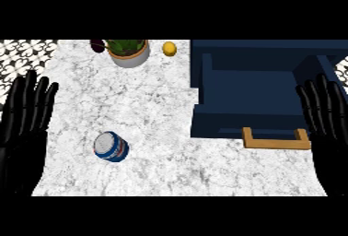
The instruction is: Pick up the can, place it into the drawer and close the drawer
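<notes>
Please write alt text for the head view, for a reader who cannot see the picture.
A blue and silver can stands on a white marble counter, left of an open dark blue drawer with a wooden handle. The left hand and right hand rest open at the sides. A potted plant and a lemon sit at the back.

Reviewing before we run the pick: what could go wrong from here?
1. The can stands upright on the marble counter; a sideways touch might tip it over.
2. The drawer sits right of the can, while the left hand is nearer it, so a long cross-reach is likely.
3. The right hand rests open by the wooden handle and could bump it.
</notes>
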Action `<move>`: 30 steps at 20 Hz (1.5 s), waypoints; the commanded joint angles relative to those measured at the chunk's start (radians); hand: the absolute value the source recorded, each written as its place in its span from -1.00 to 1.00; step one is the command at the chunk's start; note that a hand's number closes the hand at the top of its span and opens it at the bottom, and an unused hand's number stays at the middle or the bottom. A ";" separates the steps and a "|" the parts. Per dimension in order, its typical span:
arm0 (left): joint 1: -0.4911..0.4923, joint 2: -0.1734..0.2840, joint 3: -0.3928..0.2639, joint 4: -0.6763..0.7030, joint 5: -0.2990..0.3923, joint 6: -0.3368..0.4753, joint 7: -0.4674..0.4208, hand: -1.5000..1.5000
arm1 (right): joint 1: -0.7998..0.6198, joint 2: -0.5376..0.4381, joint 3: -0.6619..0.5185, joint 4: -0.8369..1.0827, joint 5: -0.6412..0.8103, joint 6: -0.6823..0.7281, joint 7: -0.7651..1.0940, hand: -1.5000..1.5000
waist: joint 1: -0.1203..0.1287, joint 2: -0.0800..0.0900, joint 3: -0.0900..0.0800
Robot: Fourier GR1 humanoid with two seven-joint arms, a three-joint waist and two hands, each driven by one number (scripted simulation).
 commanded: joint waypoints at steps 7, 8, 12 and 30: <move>0.129 -0.034 -0.120 0.021 -0.085 0.025 0.173 -1.00 | 0.061 0.020 -0.063 0.068 0.013 -0.064 0.145 -1.00 | -0.024 0.002 -0.009; 0.133 -0.058 -0.155 0.005 -0.111 0.047 0.201 -1.00 | 0.062 0.031 -0.057 0.062 0.019 -0.077 0.165 -1.00 | -0.026 -0.004 -0.009; 0.099 -0.074 -0.206 -0.097 -0.178 0.084 0.385 -1.00 | 0.094 0.003 -0.075 -0.031 -0.011 -0.055 0.249 -1.00 | -0.032 -0.008 -0.009; 0.161 -0.077 -0.157 -0.112 -0.147 0.115 0.409 -1.00 | 0.293 0.024 -0.160 0.021 -0.075 0.080 0.008 -1.00 | -0.031 -0.007 -0.010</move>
